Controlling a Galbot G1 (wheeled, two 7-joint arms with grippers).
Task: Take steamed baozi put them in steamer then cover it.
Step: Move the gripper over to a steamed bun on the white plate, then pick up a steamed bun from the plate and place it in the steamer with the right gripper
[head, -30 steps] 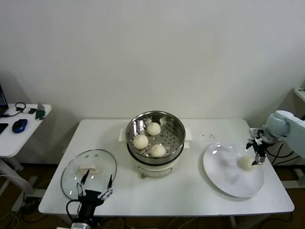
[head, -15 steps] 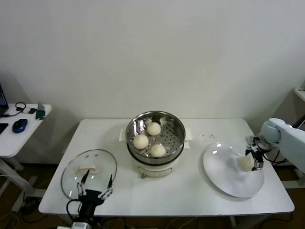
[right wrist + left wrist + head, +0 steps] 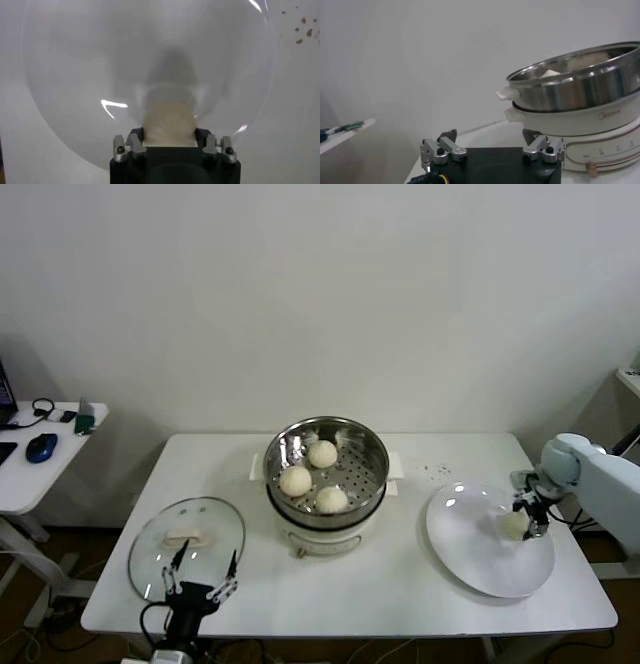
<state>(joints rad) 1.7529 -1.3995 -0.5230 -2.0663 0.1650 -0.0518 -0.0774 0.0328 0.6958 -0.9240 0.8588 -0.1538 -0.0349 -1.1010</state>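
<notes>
Three steamed baozi [image 3: 322, 453] lie inside the shiny steamer [image 3: 372, 448] at the table's middle, and its steel wall [image 3: 575, 85] also shows at the right of the left wrist view. One more baozi [image 3: 513, 526] rests on the white plate [image 3: 478, 562] at the right. My right gripper [image 3: 522, 521] is closing on it, and the right wrist view shows this baozi [image 3: 169, 117] between both jaws of the gripper [image 3: 169, 134]. The cover [image 3: 186, 546] lies flat at the front left. My left gripper [image 3: 200, 587] hangs open just in front of it, holding nothing.
A white pot base [image 3: 580, 125] carries the steamer. Dark crumbs [image 3: 435, 471] dot the table behind the plate. A side table [image 3: 30, 474] with a mouse and headphones stands off to the left. The plate sits near the table's right edge.
My right gripper has slid a little left and lower around the baozi on the plate and begun to close its jaws on it. The left arm has not moved.
</notes>
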